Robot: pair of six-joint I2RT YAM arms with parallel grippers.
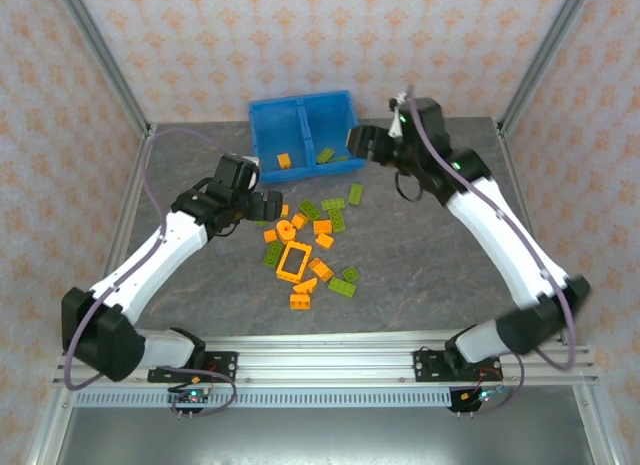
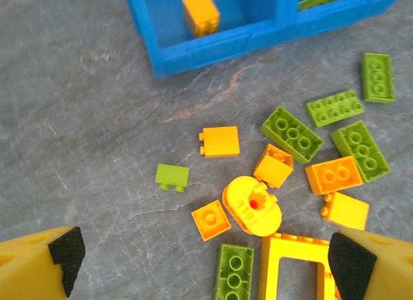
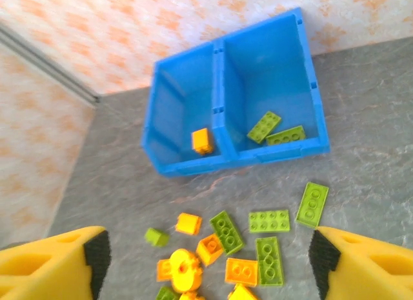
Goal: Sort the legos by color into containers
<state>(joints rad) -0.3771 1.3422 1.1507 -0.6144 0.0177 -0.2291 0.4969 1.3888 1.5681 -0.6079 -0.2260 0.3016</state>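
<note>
The left hand (image 2: 203,264) hangs wide open and empty over the loose legos (image 1: 305,247) in the middle of the tabletop (image 1: 450,265). Between its fingers lie a round orange piece (image 2: 251,205), a green brick (image 2: 233,274) and the orange frame (image 2: 293,268), all packed close together. I judge that closing here could pinch two colours at once or shove the neighbouring pieces aside.

The right hand (image 3: 206,255) is also spread wide with nothing in it. It hovers by the near right corner of the blue bin (image 3: 219,74), which sits at the tabletop's far edge. A low sweep toward the pile could clip that wall and shift the bin. Both arms reaching into one small heap could also collide.

In the bin, the left compartment (image 3: 177,113) holds one orange brick (image 3: 202,140). The right compartment (image 3: 271,68) holds two green bricks (image 3: 264,126), close beside each other.
</note>
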